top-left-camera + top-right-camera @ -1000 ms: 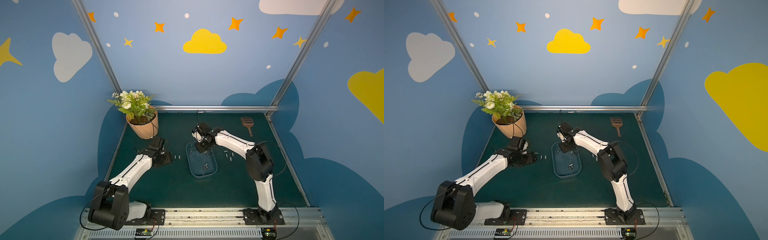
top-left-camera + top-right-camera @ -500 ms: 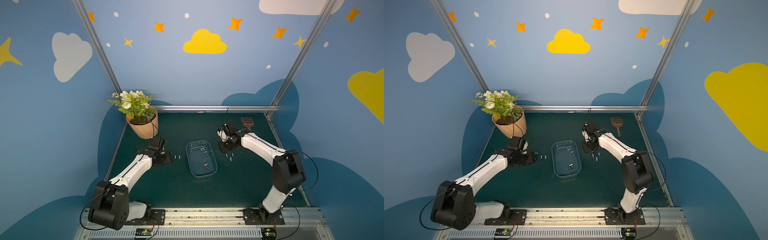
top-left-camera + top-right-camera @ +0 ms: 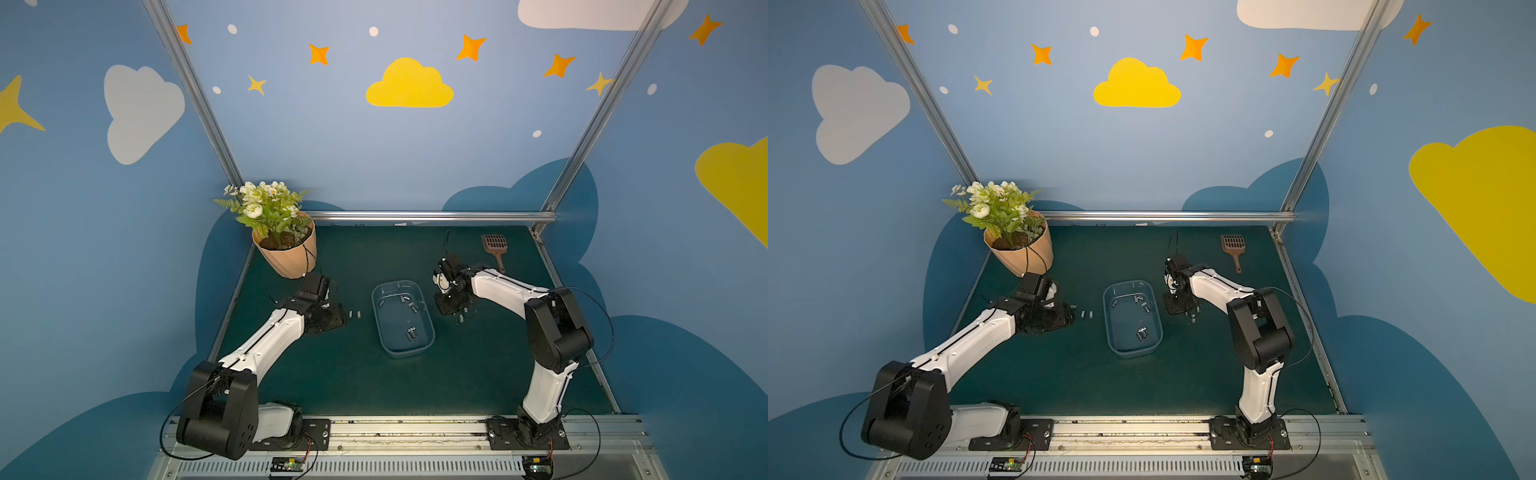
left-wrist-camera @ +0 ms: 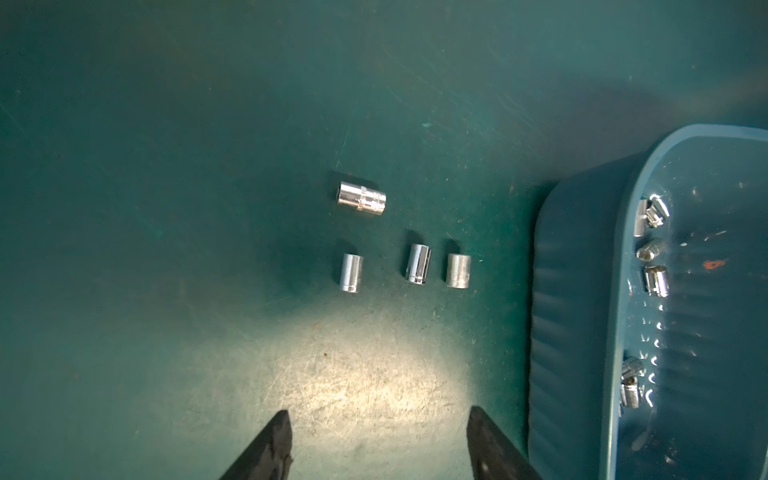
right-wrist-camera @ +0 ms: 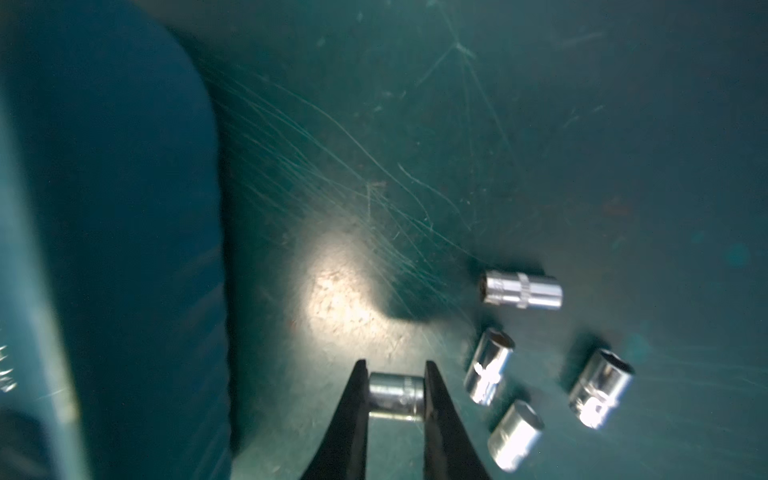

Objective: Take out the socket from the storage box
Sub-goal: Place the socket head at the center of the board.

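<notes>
The see-through bluish storage box (image 3: 377, 309) (image 3: 1108, 309) sits mid-mat, with several chrome sockets (image 3: 411, 333) lying inside. My right gripper (image 5: 395, 364) is shut on one socket (image 5: 396, 394), held crosswise between its fingertips just above the mat, right of the box wall (image 5: 124, 208). In both top views that gripper (image 3: 449, 305) (image 3: 1177, 309) hangs low beside the box's far right side. My left gripper (image 4: 378, 411) is open and holds nothing, over bare mat left of the box (image 4: 573, 311); in a top view the left gripper (image 3: 336, 316) points toward the box.
Several loose sockets (image 4: 360, 199) lie on the mat left of the box, and several more (image 5: 521, 291) lie right of it, close to my right fingers. A peach flowerpot (image 3: 286, 257) stands at the back left and a brown scoop (image 3: 494, 245) at the back right.
My right arm swung from over the box's far end to the mat right of the box and came down low. The left arm has not moved.
</notes>
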`<state>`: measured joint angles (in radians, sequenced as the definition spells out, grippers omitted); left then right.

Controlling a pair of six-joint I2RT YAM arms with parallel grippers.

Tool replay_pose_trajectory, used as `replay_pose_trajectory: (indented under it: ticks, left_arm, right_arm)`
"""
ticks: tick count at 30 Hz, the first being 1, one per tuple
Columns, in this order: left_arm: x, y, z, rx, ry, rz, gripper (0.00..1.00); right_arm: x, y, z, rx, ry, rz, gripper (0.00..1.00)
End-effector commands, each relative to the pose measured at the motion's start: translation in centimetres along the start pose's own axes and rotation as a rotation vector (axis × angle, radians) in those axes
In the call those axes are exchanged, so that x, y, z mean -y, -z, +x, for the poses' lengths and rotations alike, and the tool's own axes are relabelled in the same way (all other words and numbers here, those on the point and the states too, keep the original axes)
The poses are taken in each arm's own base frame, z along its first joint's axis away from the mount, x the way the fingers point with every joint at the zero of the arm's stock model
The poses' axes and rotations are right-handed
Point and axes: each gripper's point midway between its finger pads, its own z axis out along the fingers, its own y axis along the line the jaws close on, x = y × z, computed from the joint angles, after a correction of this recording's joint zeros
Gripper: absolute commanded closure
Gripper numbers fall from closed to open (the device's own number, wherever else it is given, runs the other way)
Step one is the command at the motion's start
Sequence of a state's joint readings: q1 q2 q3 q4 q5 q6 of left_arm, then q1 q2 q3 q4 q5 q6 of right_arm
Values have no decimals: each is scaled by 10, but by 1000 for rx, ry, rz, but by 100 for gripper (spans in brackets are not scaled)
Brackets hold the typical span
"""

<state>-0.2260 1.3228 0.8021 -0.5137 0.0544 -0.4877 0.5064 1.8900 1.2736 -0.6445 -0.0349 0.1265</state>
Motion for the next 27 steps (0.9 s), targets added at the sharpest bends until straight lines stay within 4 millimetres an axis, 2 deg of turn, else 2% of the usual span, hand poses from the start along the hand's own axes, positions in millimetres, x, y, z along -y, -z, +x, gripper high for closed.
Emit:
replay_pose_trajectory:
  ticks: [1, 16, 27]
  left_arm:
    - [-1, -2, 4, -8, 12, 8, 32]
    - [-3, -1, 7, -6, 19, 7, 32]
    - [-2, -1, 6, -4, 21, 11, 32]
  right_arm:
    - [2, -10, 5, -19, -10, 11, 81]
    - [7, -21, 9, -47, -12, 32, 75]
    - [5, 5, 0, 2, -9, 34, 64]
